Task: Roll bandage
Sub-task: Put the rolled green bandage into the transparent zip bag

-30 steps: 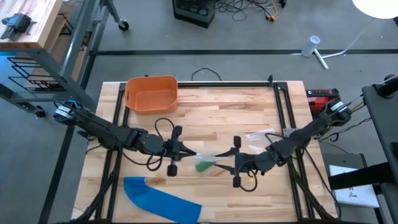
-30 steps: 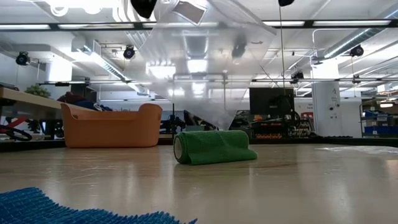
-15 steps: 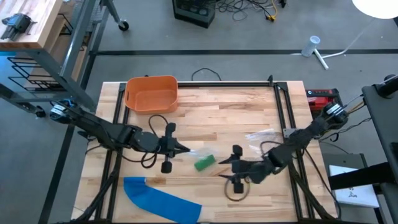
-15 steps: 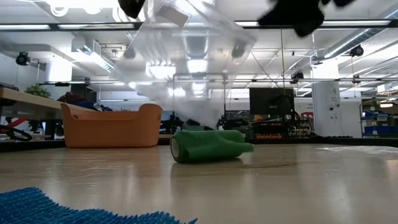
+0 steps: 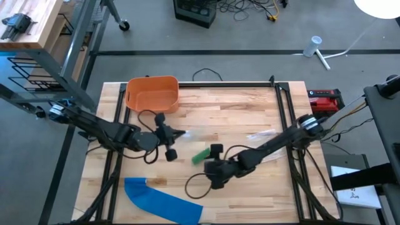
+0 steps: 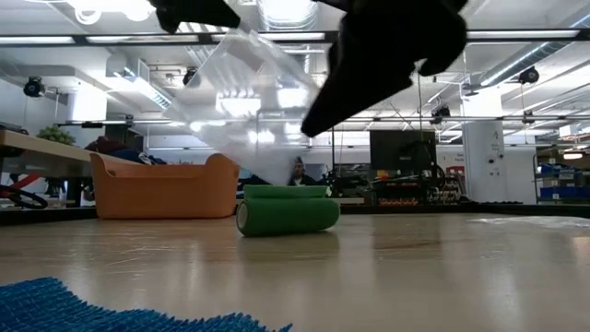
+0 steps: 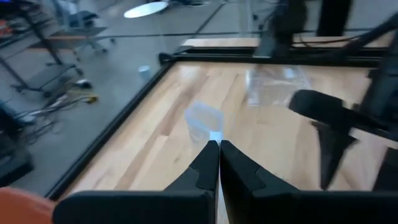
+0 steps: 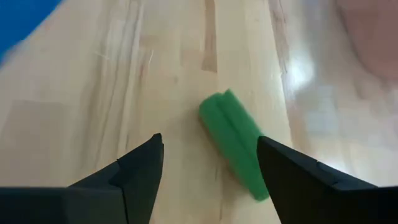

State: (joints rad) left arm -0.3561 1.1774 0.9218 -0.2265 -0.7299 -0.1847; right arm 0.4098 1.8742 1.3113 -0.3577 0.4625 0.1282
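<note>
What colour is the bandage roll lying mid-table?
Green. The bandage roll shows best in the right wrist view, between the open right tool's fingers.

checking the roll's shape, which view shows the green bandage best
The low view: the green bandage lies side-on, unobstructed on the table. The right wrist view shows it close between open fingers. The high view shows it small. The left wrist view misses it.

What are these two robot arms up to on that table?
They are working on a green bandage roll lying on the wooden table. The left gripper is shut on a clear plastic wrapper, holding it up off the table. The right gripper is open, with the roll lying on the table just ahead of its fingers, not gripped. An orange bin and a blue cloth sit off to the sides.
</note>
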